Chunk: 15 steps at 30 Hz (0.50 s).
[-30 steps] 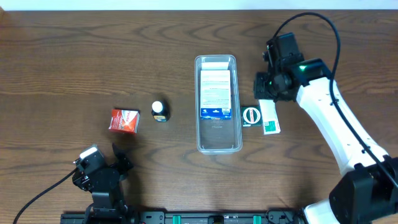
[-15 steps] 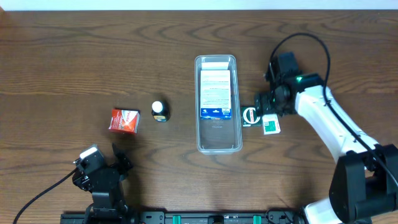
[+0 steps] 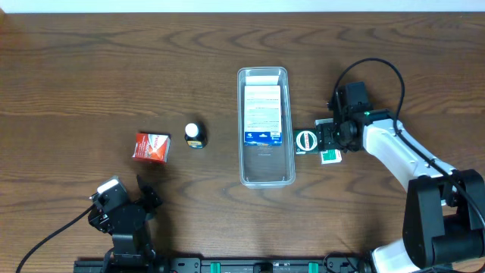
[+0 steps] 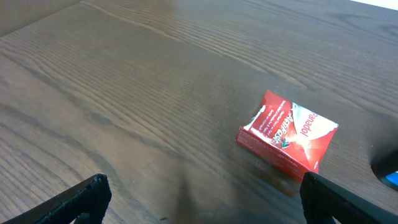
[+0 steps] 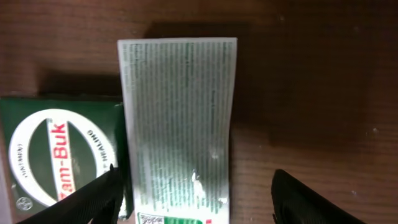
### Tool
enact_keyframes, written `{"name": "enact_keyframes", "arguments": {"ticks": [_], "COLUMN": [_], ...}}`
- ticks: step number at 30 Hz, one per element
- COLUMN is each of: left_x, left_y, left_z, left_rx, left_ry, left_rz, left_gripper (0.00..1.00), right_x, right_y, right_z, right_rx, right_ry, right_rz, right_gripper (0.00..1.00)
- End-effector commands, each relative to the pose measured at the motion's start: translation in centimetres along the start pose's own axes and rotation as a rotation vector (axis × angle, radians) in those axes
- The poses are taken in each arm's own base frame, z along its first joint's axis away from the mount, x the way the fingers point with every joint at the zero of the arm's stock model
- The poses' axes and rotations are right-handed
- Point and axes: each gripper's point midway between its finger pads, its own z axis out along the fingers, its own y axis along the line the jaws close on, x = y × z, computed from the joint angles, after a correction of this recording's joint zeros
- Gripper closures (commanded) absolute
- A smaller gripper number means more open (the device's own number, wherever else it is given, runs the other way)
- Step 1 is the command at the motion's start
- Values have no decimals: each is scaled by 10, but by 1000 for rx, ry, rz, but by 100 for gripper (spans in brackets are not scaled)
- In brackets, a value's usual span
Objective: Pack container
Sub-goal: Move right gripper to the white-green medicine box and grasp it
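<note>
Centre right gripper (image 5: pixel 196 182), spread wide, astride the white carton (image 5: pixel 177 112) lying just right of the container (image 3: pixel 265 168). Avoid catching the Zam-Buk box (image 5: pixel 56 155) between carton and container. Pinch long sides squarely. Leave left gripper (image 4: pixel 205 186), likewise spread, well left of container.

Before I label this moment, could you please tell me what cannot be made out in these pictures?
- Overhead: the right pincer covers most of the white box.
- Right wrist: the bottom edge cuts off the white box and the left edge cuts off the green box.
- Left wrist: the right edge cuts off the bottle.
- Overhead: the print on the packet in the tray is too small to read.
</note>
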Motion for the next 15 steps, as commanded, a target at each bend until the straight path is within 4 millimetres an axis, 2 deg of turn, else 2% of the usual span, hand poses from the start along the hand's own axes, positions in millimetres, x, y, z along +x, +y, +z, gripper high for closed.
{"name": "enact_keyframes", "arguments": {"ticks": [1, 5, 10, 15], "left_x": [6, 6, 6, 6], "left_y": [2, 2, 2, 2], "left_z": [3, 3, 3, 3], "left_rx": [-15, -15, -15, -15], "left_ry": [10, 10, 10, 10], "left_rz": [17, 17, 17, 17], "left_gripper": [2, 2, 2, 2], "right_x": [4, 5, 5, 5], "right_y": [-1, -4, -23, -25], "right_z": [5, 7, 6, 6], "right_rx": [-6, 11, 114, 117], "right_ry": [6, 2, -8, -9], "right_rz": [14, 16, 91, 99], "right_gripper": [27, 28, 34, 35]}}
